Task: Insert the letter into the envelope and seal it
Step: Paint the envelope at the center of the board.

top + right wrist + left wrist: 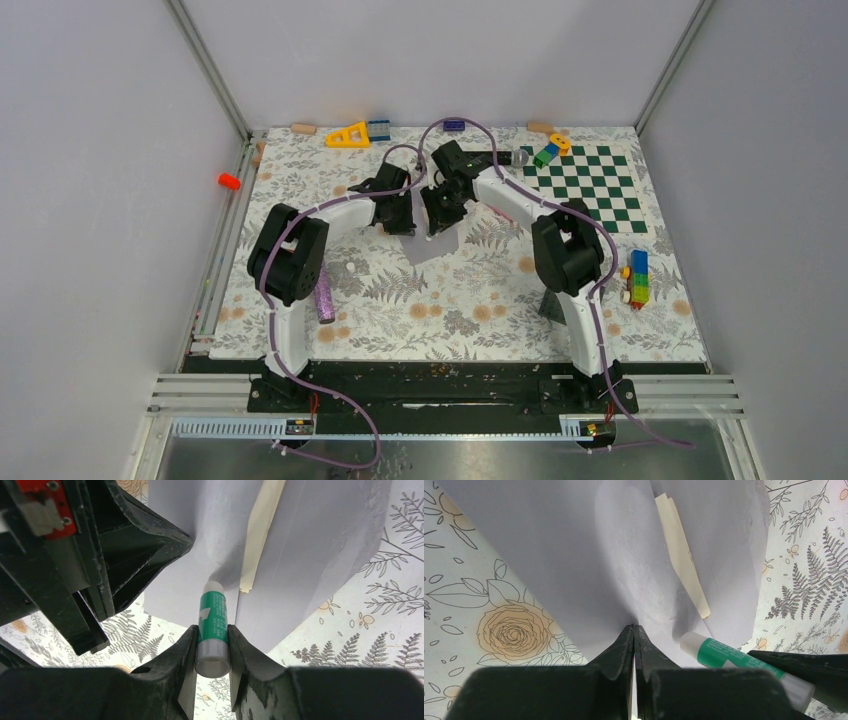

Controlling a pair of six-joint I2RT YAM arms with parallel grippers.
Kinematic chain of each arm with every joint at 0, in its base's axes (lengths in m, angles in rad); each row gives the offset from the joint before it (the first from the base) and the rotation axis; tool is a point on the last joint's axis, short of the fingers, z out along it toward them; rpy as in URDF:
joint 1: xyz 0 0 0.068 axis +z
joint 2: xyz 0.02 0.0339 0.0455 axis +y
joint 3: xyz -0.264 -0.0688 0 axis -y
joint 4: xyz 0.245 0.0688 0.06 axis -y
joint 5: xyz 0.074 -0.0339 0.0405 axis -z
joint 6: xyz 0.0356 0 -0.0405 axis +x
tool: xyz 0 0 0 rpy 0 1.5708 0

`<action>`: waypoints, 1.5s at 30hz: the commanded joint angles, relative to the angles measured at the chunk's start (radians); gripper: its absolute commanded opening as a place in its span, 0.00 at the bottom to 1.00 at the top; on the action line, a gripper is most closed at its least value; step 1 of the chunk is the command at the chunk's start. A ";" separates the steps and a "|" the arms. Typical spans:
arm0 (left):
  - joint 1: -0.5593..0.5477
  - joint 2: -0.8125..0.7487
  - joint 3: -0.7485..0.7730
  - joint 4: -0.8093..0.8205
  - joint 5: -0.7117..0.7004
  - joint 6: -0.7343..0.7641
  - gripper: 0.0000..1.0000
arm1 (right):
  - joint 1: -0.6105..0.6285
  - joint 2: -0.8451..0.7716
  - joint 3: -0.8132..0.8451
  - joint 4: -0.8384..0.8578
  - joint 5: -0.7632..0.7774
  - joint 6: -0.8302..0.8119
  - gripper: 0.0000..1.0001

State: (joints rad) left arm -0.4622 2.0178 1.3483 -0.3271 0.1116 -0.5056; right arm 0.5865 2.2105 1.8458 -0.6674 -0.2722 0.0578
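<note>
In the right hand [212,632], a green-labelled glue stick [212,614]; print unreadable.

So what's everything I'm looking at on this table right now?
cloth: one, flowery cream, under everything
envelope: one, light grey, centre of the cloth
letter: one, tan, edge showing inside the envelope
glue stick: one, green and white, at the envelope
checkerboard: one, green and white, far right
triangle block: one, yellow, far edge
small blocks: several, mixed colours, along the far edge
brick stack: one, mixed colours, right side
cylinder: one, pink, near left side
peg: one, orange, off the cloth, left
left gripper: one, black, pinched shut on the envelope
right gripper: one, black, clamped on the glue stick
</note>
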 commanded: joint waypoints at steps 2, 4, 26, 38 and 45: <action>-0.014 0.025 -0.033 -0.081 -0.042 0.024 0.00 | 0.012 -0.008 0.009 0.003 0.077 -0.053 0.00; -0.017 0.025 -0.032 -0.081 -0.045 0.028 0.00 | 0.010 -0.015 0.009 0.021 0.120 -0.080 0.00; -0.030 0.027 -0.028 -0.082 -0.055 0.041 0.00 | -0.037 0.154 0.340 -0.054 0.318 -0.119 0.00; -0.030 0.027 -0.029 -0.082 -0.055 0.042 0.00 | -0.036 0.151 0.274 -0.105 0.281 -0.084 0.00; -0.030 0.027 -0.026 -0.085 -0.057 0.041 0.00 | -0.036 0.141 0.246 -0.127 0.291 -0.099 0.00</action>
State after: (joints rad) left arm -0.4770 2.0159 1.3487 -0.3271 0.0803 -0.4858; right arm 0.5495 2.3821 2.1231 -0.7380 0.0154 -0.0368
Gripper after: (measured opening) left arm 0.005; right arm 0.310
